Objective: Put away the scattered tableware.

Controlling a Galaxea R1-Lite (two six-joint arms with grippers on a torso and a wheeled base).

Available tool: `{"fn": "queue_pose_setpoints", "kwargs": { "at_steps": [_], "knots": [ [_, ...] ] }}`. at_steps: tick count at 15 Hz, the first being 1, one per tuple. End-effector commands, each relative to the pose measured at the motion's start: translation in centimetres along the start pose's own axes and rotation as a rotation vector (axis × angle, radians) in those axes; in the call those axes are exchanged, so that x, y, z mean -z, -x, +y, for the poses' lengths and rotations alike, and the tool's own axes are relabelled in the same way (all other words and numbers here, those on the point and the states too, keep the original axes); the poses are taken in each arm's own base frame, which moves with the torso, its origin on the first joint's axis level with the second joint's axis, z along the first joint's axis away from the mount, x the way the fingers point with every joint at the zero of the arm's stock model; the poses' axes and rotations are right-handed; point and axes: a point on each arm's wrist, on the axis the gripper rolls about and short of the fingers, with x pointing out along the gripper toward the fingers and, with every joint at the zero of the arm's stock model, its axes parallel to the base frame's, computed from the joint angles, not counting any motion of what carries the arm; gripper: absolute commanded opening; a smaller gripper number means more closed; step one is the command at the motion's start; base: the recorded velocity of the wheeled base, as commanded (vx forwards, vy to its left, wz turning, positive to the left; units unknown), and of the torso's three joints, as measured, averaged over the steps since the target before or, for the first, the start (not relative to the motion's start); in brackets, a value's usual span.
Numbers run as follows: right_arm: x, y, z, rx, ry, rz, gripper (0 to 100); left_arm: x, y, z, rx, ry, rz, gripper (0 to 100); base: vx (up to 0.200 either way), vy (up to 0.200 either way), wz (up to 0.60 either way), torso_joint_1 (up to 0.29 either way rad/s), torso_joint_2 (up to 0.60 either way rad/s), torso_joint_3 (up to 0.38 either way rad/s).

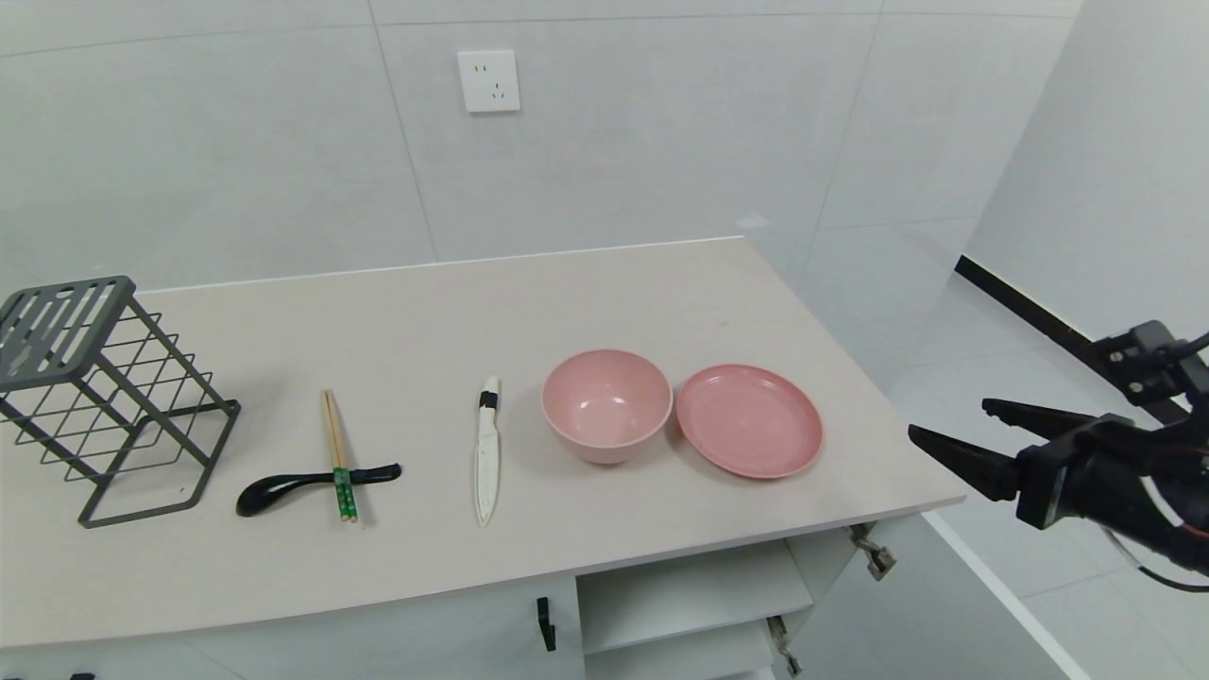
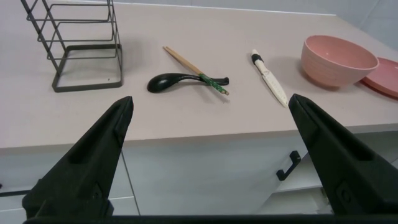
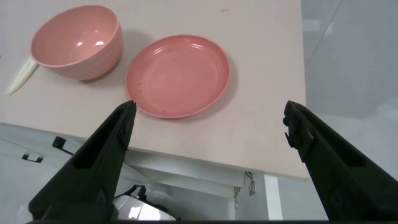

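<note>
My right gripper (image 1: 947, 417) hangs off the right end of the counter (image 1: 453, 312), jaws spread wide, holding and touching nothing. My left gripper (image 2: 210, 99) hangs before the counter's front edge, its jaws just as wide and empty.

The tableware lies in a row on the counter. From my left: a wire rack (image 1: 94, 397), a black spoon (image 1: 283, 486) with chopsticks (image 1: 337, 453) lying across its handle, a white knife (image 1: 486, 453), a pink bowl (image 1: 606, 401) and a pink plate (image 1: 748, 420) just beside it; I cannot tell if they touch.

In the left wrist view the rack's top and most of the plate are cut off. In the right wrist view only the knife's tip shows past the bowl.

The counter is pale and matte. Behind it is a white tiled wall with a socket (image 1: 488, 80). Below, a cabinet stands open on a white shelf (image 1: 689, 590).
</note>
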Motion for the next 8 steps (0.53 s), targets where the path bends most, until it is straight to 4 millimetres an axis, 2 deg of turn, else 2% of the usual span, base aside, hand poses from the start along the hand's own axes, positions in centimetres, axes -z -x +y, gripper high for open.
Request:
{"fn": "queue_pose_setpoints", "kwargs": {
  "at_steps": [1, 3, 6, 8],
  "knots": [
    [0.7, -1.9, -0.5, -0.001, -0.018, 0.058, 100, 0.0, 0.0, 0.0, 0.0, -0.002, -0.001, 100, 0.0, 0.0, 0.0, 0.0, 0.0, 0.0],
    [0.6, -2.6, -0.7, -0.004, -0.023, 0.065, 100, 0.0, 0.0, 0.0, -0.008, -0.003, -0.001, 100, 0.0, 0.0, 0.0, 0.0, 0.0, 0.0],
    [0.3, -5.4, -1.4, -0.007, -0.038, 0.086, 100, 0.0, 0.0, 0.0, -0.008, -0.019, -0.003, 100, 0.0, 0.0, 0.0, 0.0, 0.0, 0.0],
    [0.4, -6.6, -1.6, -0.012, -0.064, 0.096, 100, 0.0, 0.0, 0.0, -0.008, -0.019, -0.003, 100, 0.0, 0.0, 0.0, 0.0, 0.0, 0.0]
  ]
}}
